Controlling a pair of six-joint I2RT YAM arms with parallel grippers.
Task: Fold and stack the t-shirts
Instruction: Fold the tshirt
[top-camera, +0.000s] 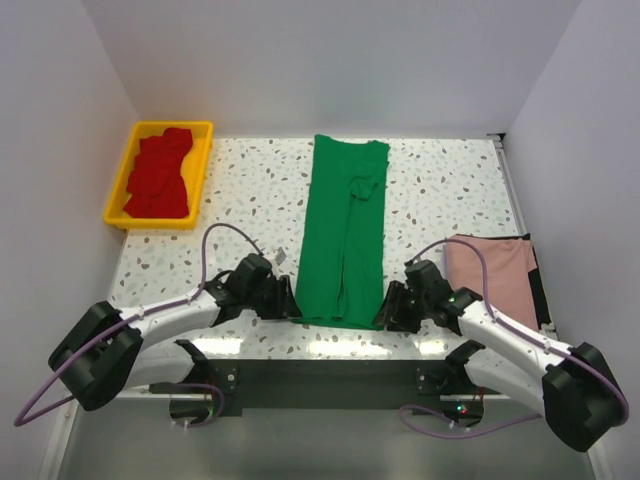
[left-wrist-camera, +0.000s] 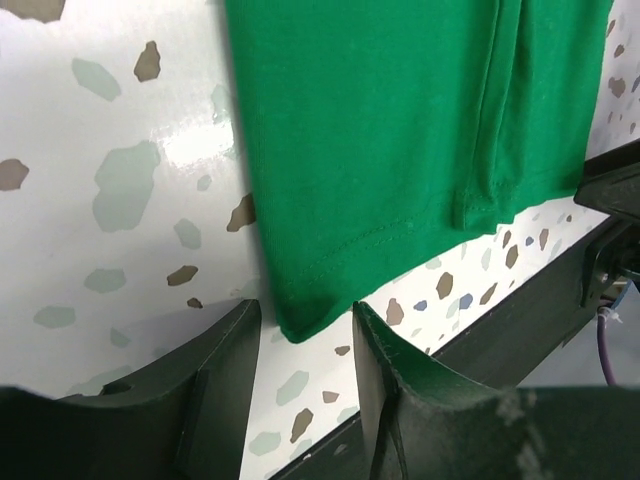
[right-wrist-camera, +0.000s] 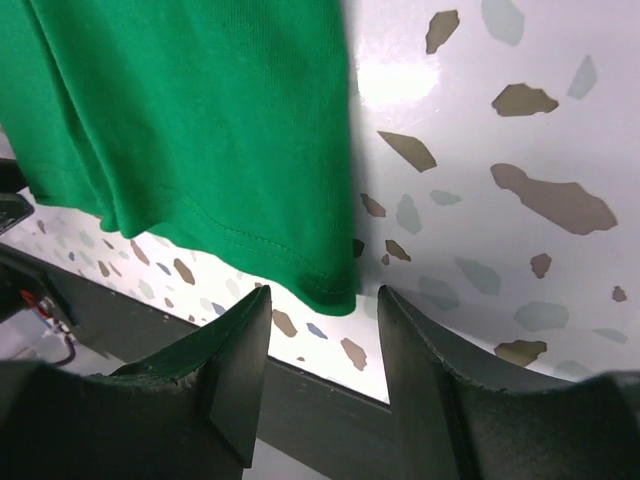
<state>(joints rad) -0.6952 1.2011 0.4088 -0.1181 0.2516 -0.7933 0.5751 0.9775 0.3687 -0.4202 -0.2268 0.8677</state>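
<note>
Two grippers sat at the near hem of the green t-shirt (top-camera: 345, 235), which lay as a long folded strip across the middle of the table (top-camera: 440, 190). The left gripper (left-wrist-camera: 305, 320) had its jaws apart, with the hem corner loose in the gap, not pinched. The right gripper (right-wrist-camera: 325, 300) was the same, jaws apart at the other corner. The pink t-shirt (top-camera: 492, 275) lay folded at the right edge. The red t-shirts (top-camera: 160, 175) were heaped in the yellow tray (top-camera: 118, 185), far left.
</note>
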